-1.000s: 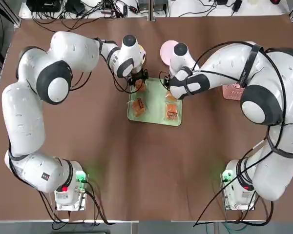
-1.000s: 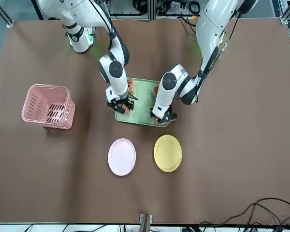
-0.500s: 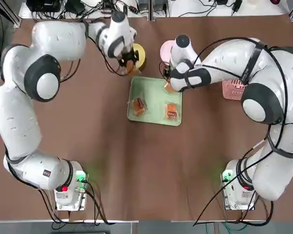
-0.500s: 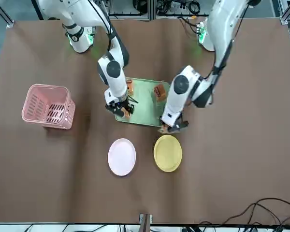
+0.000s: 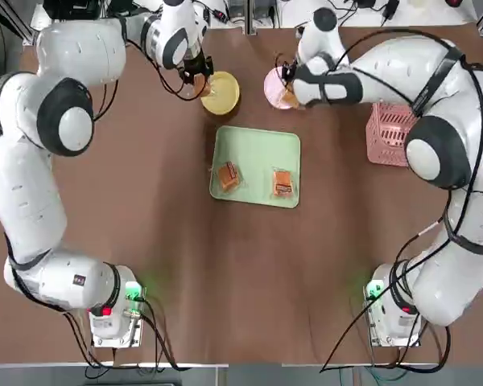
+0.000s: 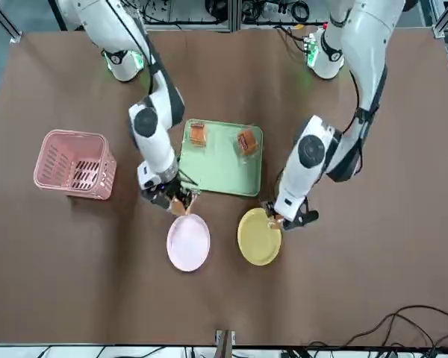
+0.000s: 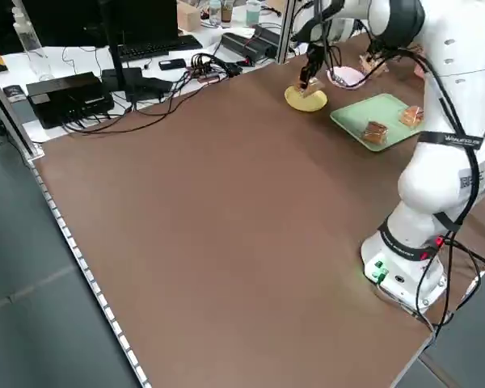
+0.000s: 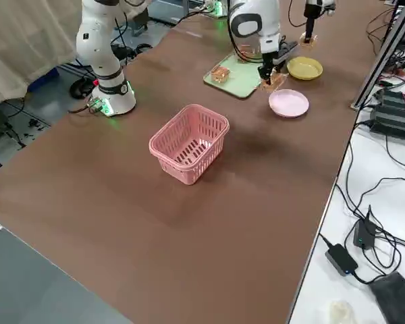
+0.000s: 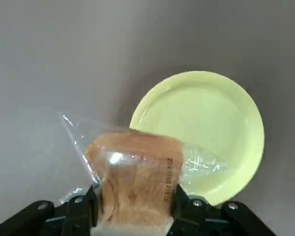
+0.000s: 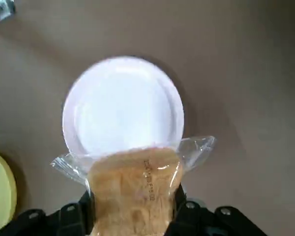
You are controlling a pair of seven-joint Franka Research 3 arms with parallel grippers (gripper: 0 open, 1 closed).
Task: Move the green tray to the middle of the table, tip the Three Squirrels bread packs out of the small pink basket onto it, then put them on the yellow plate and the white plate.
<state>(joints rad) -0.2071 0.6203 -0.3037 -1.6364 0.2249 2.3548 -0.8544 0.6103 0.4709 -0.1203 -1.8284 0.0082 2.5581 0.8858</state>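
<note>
overhead, left gripper [image 9: 135, 216] reaches far, clamping a bread pack [image 9: 137, 174] at the yellow plate [image 5: 220, 92] rim. right gripper [image 10: 132, 216] pinches another pack [image 10: 133, 187] beside the white plate [image 10: 123, 105].

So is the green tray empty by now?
No, in the top view two bread packs lie on the green tray.
</note>
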